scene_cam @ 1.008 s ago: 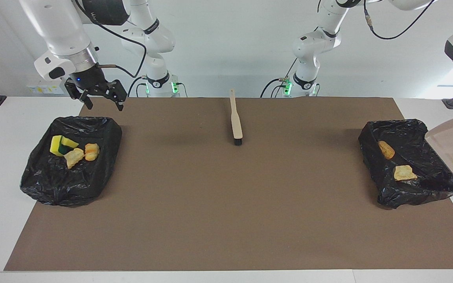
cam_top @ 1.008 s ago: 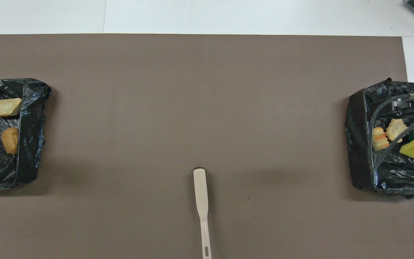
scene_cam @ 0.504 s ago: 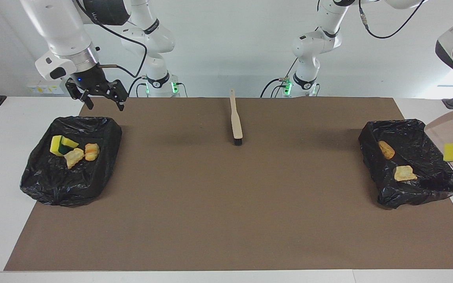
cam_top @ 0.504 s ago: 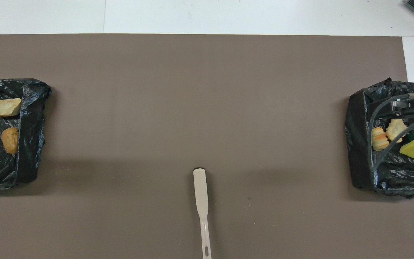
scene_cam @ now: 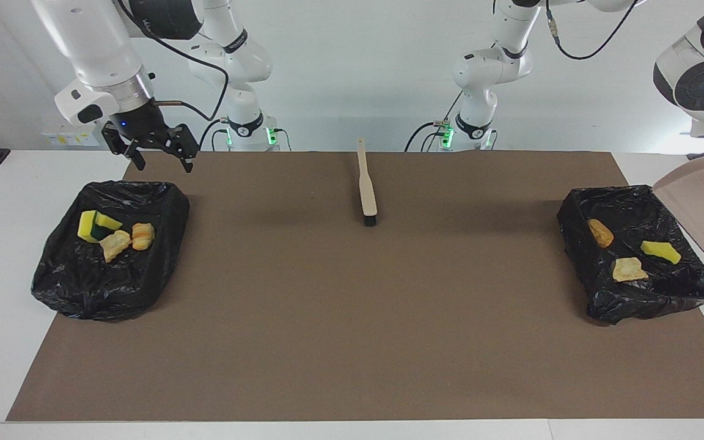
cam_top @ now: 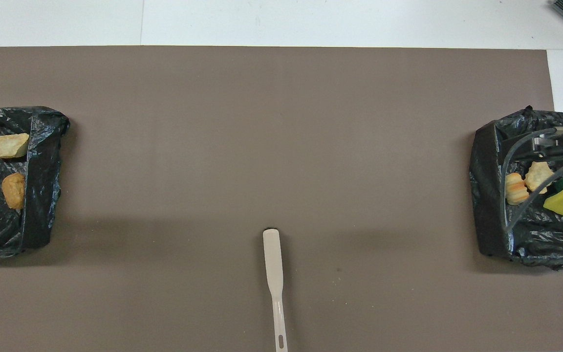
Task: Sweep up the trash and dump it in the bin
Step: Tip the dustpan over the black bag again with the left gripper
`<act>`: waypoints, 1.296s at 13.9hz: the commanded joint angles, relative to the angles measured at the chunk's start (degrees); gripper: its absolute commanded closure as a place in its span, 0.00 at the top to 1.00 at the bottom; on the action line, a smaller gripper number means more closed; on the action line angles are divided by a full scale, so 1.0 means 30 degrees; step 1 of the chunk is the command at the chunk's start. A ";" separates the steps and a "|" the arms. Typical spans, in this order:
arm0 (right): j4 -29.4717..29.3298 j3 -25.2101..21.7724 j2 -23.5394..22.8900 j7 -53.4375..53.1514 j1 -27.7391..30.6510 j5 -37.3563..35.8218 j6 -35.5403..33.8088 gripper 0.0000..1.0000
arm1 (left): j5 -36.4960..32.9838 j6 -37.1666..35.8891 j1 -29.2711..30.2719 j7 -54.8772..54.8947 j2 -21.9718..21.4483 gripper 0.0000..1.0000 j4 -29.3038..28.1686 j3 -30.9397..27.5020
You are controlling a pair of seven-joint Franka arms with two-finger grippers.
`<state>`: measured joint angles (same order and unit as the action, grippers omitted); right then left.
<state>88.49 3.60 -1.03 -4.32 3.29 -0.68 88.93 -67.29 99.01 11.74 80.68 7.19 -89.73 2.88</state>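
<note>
Partly legible lettering on left arm (scene_cam: 703, 76).

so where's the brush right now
The brush lies flat on the brown mat, midway between the two black-lined bins, close to the robots' edge, with no end effector on it.

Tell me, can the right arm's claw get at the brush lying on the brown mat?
Probably yes. The brush lies alone on the mat, handle toward the robots, and the right claw hangs open and empty above a black bin edge.
</note>
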 commanded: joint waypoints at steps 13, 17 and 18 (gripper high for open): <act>0.0619 0.0031 0.0432 0.0123 0.0132 0.0345 0.0562 1.00 | 1.2785 -0.1565 -0.0191 -0.3797 -0.1224 0.00 -0.0793 -0.0140; 0.0619 0.0031 0.0432 0.0123 0.0132 0.0345 0.0562 1.00 | 1.4457 -0.2418 -0.2497 -0.8831 -0.1868 0.00 -0.1992 -0.0138; 0.0619 0.0060 0.0432 0.0123 0.0132 0.0316 0.0562 1.00 | 1.4866 -0.2447 -0.3377 -1.0673 -0.1869 0.00 -0.2256 -0.0138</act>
<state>88.50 3.60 -1.03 -4.32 3.30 -0.68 88.93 -24.66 92.22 6.55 57.36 4.31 -92.71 3.16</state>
